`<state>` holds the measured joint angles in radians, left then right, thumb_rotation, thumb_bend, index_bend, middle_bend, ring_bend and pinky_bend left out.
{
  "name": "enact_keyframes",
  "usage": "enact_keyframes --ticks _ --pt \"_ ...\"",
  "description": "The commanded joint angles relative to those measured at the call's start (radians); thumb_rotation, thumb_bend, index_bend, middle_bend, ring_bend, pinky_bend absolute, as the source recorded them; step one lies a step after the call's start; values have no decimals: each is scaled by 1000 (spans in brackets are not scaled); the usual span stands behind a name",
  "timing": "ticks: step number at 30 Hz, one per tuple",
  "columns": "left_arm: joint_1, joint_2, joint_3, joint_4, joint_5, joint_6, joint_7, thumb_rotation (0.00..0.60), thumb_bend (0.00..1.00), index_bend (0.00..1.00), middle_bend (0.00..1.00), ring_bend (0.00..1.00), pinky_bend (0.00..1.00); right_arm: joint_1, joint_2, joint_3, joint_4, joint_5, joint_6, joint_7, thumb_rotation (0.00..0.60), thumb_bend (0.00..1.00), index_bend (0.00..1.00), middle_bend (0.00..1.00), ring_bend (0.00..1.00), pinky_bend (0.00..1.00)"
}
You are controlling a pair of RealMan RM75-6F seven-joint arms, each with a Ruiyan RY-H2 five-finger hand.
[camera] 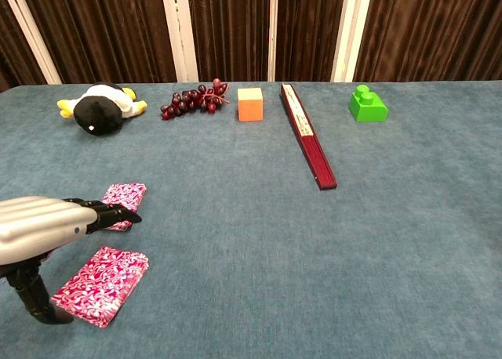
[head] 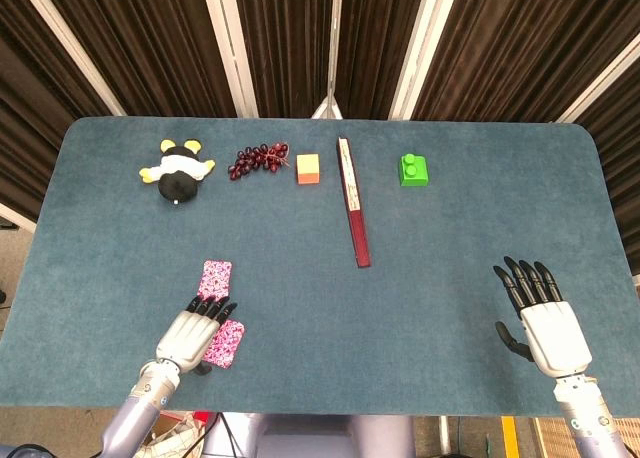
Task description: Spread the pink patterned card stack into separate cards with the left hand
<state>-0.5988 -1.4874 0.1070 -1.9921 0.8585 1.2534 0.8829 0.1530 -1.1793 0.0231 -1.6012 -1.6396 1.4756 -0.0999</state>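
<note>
Your bench [head: 420, 278] wears a matt, felt-like teal cloth with a fine nap. The left hand [head: 192, 334] has a smooth silvery shell with a soft sheen and dark, dull fingers [camera: 110, 213]. The pink patterned cards [camera: 102, 283] look like smooth printed paper. You have a plush cloth toy [head: 178, 170], glossy grapes [head: 258, 160], a shiny green plastic block [head: 414, 169] and a lacquered dark-red folded fan [head: 353, 214].
</note>
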Motion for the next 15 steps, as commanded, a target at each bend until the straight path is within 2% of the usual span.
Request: enact_keyframes --ticks 1,7,11,15 --pt "-4 9 -22 0 -17 7 -2 600 31 0 0 0 0 0 0 0 -1 0 0 1 600 369 0 0 0 36" --pt "-26 44 -112 11 -88 6 -41 600 31 3 0 0 0 1 0 0 -1 -1 -1 1 600 368 0 0 0 36" --pt "-54 45 -186 69 -178 -4 -52 600 52 20 0 0 0 2 0 0 -2 0 -4 3 600 369 0 0 0 36" --pt "-84 22 -230 139 -263 -27 -45 600 93 29 0 0 0 3 1 0 -3 2 -7 5 600 369 0 0 0 36"
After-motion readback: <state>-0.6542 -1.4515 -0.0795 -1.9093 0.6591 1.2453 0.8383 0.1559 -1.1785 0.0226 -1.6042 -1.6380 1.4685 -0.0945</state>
